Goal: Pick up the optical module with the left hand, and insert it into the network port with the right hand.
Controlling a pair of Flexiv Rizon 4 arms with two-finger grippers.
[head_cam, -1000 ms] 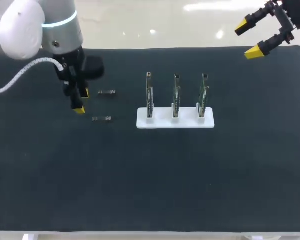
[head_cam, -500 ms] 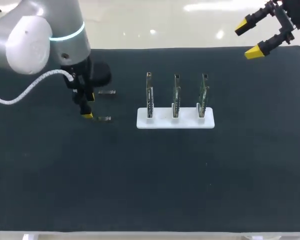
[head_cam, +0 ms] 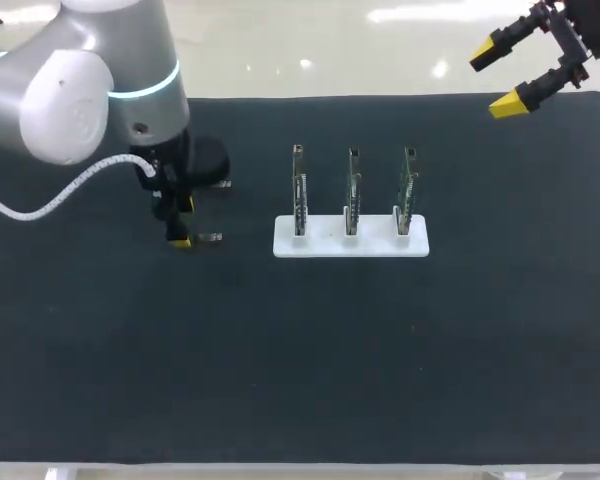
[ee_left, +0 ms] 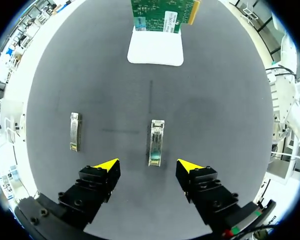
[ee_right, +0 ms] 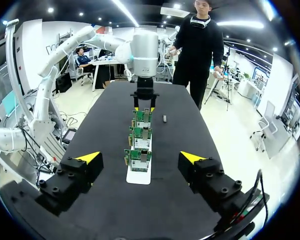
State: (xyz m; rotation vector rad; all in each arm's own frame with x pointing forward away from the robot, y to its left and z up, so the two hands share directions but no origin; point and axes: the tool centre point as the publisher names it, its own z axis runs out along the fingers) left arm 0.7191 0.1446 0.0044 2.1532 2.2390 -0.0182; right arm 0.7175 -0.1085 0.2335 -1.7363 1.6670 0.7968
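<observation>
Two small metal optical modules lie on the black table left of the boards. The nearer module (head_cam: 209,237) (ee_left: 156,142) lies lengthwise just ahead of my left gripper (head_cam: 183,223) (ee_left: 147,167), in line with the gap between its open fingers, untouched. The farther module (head_cam: 221,184) (ee_left: 74,131) is off to one side, half hidden by the arm in the head view. A white stand (head_cam: 320,243) (ee_left: 155,50) holds three upright green network boards (head_cam: 352,190) (ee_right: 141,137). My right gripper (head_cam: 508,72) (ee_right: 140,157) hangs open and empty above the far right corner.
The black mat (head_cam: 380,360) covers the whole table. My left arm (ee_right: 144,50) shows beyond the row of boards in the right wrist view, with one module (ee_right: 164,118) beside them.
My left arm has moved right and toward the front, bringing its open gripper down to the nearer module. The right arm has stayed still.
</observation>
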